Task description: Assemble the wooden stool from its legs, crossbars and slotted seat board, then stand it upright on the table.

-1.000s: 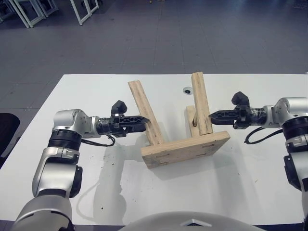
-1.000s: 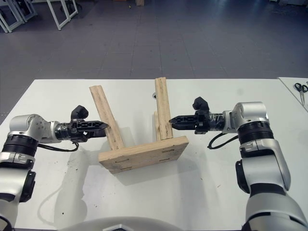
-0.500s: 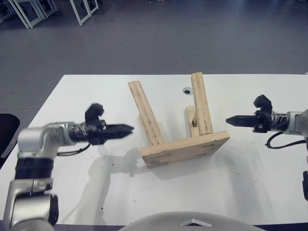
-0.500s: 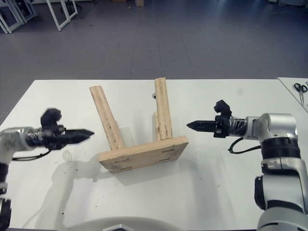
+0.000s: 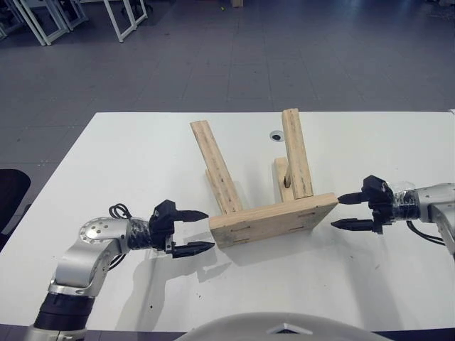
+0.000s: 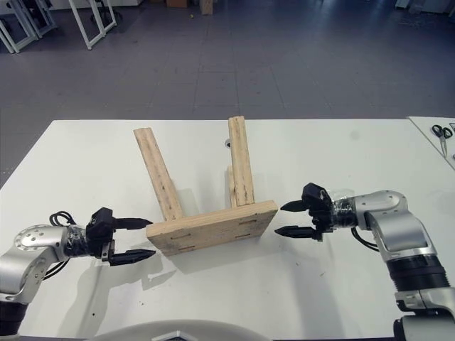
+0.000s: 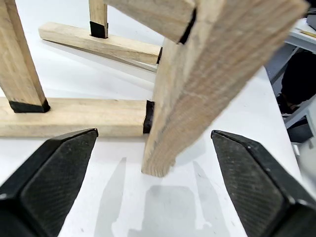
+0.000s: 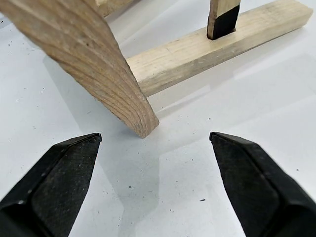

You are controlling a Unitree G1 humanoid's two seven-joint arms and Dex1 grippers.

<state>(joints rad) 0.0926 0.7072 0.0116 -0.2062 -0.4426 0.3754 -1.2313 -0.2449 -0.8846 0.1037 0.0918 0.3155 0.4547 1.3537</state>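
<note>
Our left gripper [image 5: 207, 229] and right gripper [image 5: 337, 212] sit spread apart at either end of the seat board [image 5: 274, 220], with the stool [image 5: 222, 181] lying sideways on the table [image 5: 128, 156]. If we close unevenly, it could skew or slip as we tip it upright.

Tallied on one white table [image 5: 142, 156]:
- One seat board [image 5: 274, 219], lying on edge.
- Four long leg pieces [image 5: 217, 169] [image 5: 297, 153], running off the seat board's far face.
- Two short crosspieces [image 5: 283, 174], seen between them.
- Two grippers: left gripper [image 5: 206, 230] and right gripper [image 5: 337, 212], one at each end of the seat board, both with fingers spread.
- One round hole [image 5: 276, 133], beyond the seat board.
- One pair of scissors [image 6: 442, 131], far right of the seat board.
</note>
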